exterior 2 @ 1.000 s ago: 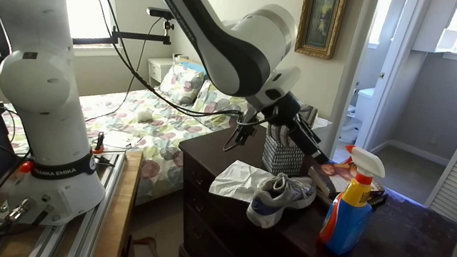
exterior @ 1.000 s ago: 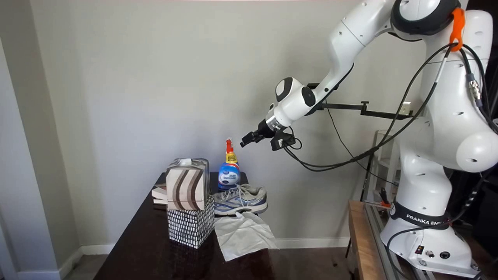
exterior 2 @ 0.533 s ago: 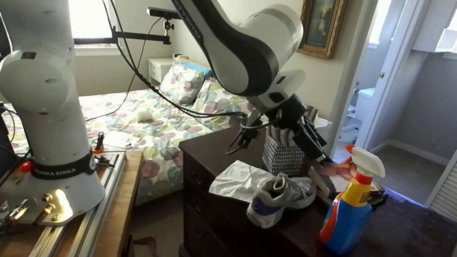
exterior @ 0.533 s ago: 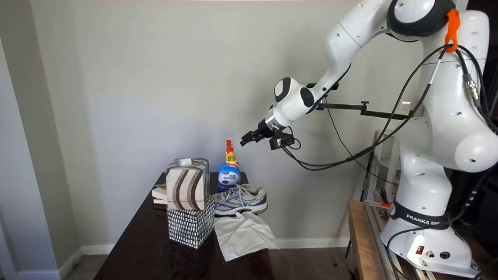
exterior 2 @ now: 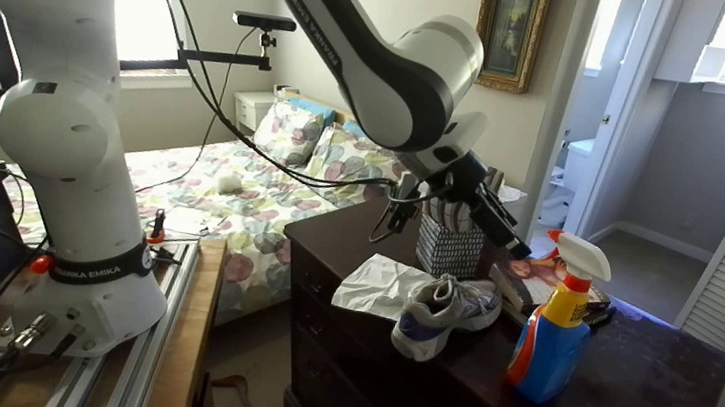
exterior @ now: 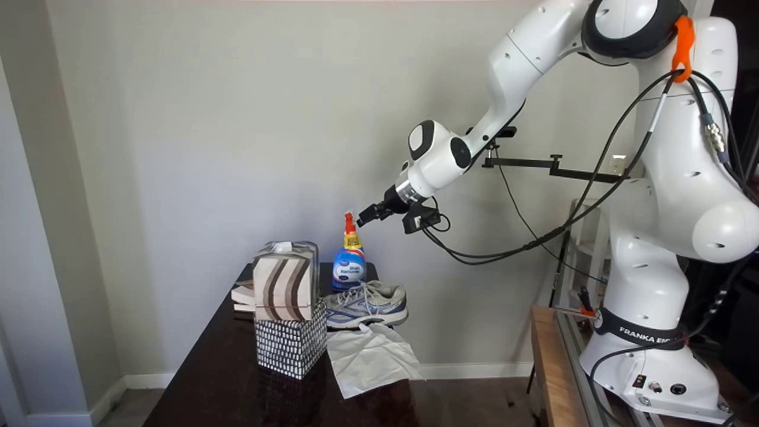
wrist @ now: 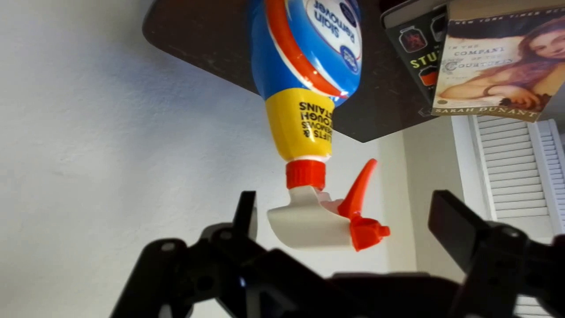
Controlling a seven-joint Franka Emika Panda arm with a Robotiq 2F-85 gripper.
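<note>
My gripper [wrist: 344,210] is open and empty in the wrist view, which stands upside down. The blue, yellow and red stain remover spray bottle [wrist: 304,57] has its white and red spray head between the two fingers in that picture, with no contact visible. The bottle also shows upright on the dark dresser in both exterior views [exterior: 350,267] [exterior 2: 548,353]. In both exterior views, my gripper [exterior: 363,220] [exterior 2: 519,248] hangs above the dresser at about spray-head height, tilted downward and close to the bottle. A grey and blue shoe [exterior: 373,306] lies below it.
The dark dresser [exterior 2: 650,397] also holds books [wrist: 499,66] near the bottle. A patterned box [exterior: 290,347] with a striped package [exterior: 283,287] on top and a white sheet [exterior 2: 382,287] lie beside the shoe. A wall [exterior: 207,148] stands behind the dresser.
The arm has moved forward over the dresser. My gripper has shifted slightly left and closer to the spray bottle's head in an exterior view. The objects on the dresser have not moved.
</note>
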